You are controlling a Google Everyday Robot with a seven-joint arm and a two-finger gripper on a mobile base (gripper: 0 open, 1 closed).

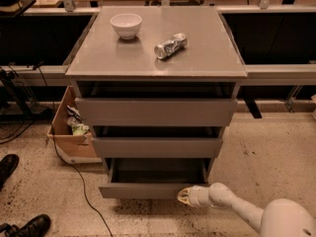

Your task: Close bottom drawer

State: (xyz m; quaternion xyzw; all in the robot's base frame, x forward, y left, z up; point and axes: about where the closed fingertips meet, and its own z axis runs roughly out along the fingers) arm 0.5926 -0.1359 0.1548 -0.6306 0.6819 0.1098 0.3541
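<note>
Bottom drawer (148, 190) open, tray empty, front panel sticking out past worktop (207, 58) front edge, beyond the two drawers above. Gripper (184, 196) low at right end of that panel, against its face; closed. White bowl (126, 24) near back-left corner. Crushed can (170, 45) mid-worktop, lying on side. Cardboard box (66, 135) on floor below left edge.

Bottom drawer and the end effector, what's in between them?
Nothing shows there. In the camera view the end effector sits right at the bottom drawer front, near its right end.
</note>
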